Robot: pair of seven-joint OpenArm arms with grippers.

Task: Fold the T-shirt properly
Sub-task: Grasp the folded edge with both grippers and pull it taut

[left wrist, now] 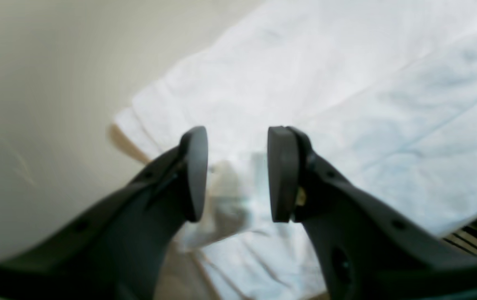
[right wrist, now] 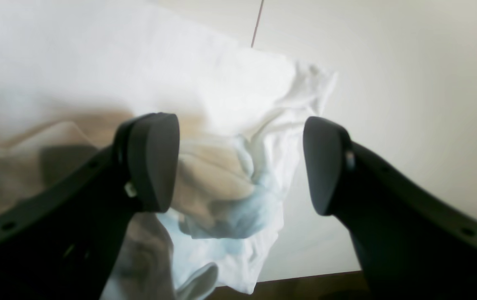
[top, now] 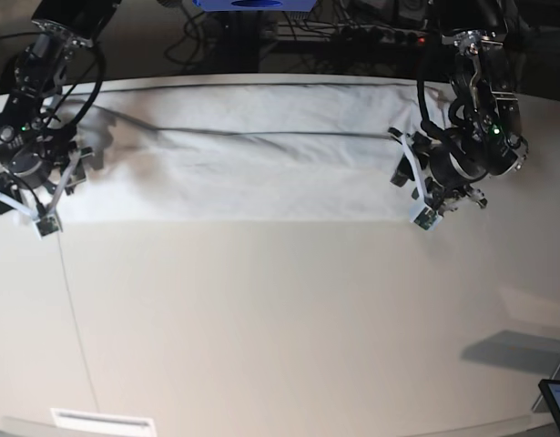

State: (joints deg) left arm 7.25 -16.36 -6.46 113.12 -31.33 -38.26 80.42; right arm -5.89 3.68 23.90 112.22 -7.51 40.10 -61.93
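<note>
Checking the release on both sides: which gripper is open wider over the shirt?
The right gripper: its jaws stand far apart over the bunched end of the T-shirt. The left gripper shows a narrower gap.

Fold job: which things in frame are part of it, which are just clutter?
Job:
- T-shirt, white, lying as a long band across the table's far side
- left gripper, open over one end
- right gripper, open over the other, bunched end

Lying about:
- cables behind the table
- tablet corner at the table edge
</note>
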